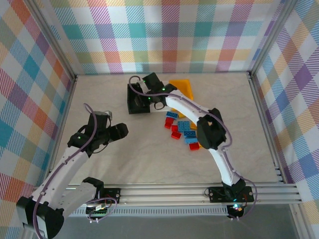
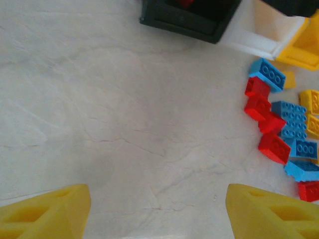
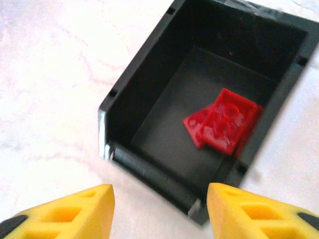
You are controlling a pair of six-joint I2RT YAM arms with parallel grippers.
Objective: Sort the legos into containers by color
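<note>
Right wrist: right pincer spread, empty.

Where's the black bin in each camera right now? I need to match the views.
Top external: the black bin sits centre back, partly under the right arm.
Left wrist: along the top edge, right of middle.
Right wrist: centre of frame, open top facing the camera.
Shared landmark: red bricks inside it, seen in both wrist views.

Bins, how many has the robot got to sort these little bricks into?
3, side by side in a row: the black bin on the left, the white bin in the middle, the yellow bin on the right. None looks hidden.
</note>
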